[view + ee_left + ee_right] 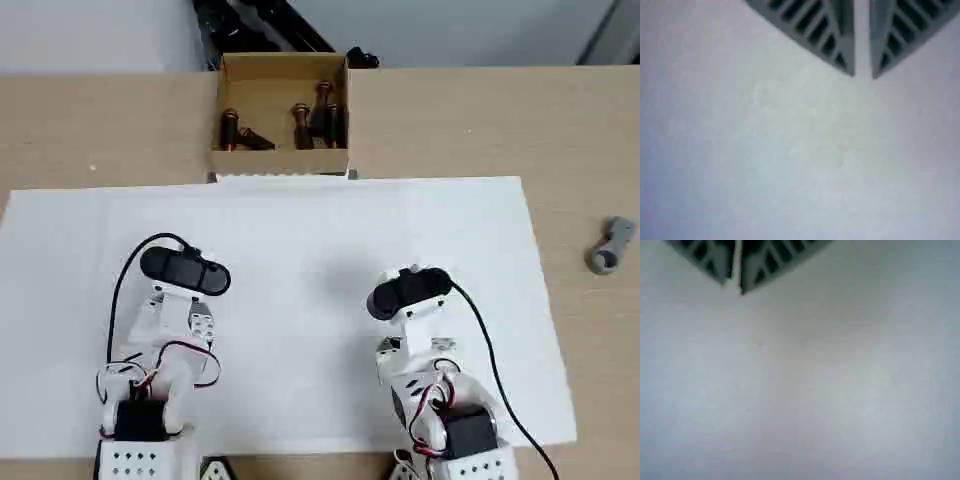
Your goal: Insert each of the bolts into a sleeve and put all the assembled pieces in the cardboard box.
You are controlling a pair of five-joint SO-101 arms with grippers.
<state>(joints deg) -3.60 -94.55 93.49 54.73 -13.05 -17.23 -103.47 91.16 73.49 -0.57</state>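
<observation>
**At the counter's (100, 120) far edge, pieces lie in the box; both grippers clenched on nothing**

At the far edge, just beyond the white sheet (300, 230), the cardboard box (280, 160) stands open at the top. Dark assembled pieces (300, 125) lie inside it, some leaning against its walls. They overlap one another, so their exact number is hard to make out, and the seam between bolt and sleeve is too small to see.

Over the near part of the sheet, one arm (165, 330) and the other arm (430, 380) sit well apart. From above, a black wrist housing (185, 270) covers each one's fingers, and nothing there settles which arm is which side.

Up close, the left gripper (863, 75) is cut off by the frame edge. Only its ribbed tips show, drawn together with a thin slit between them and nothing in it. The right gripper (736, 290) looks the same, clenched on nothing above bare sheet.

Off the sheet, near the counter's side edge, lies a small grey part (610, 245). Its kind is unclear.
</observation>
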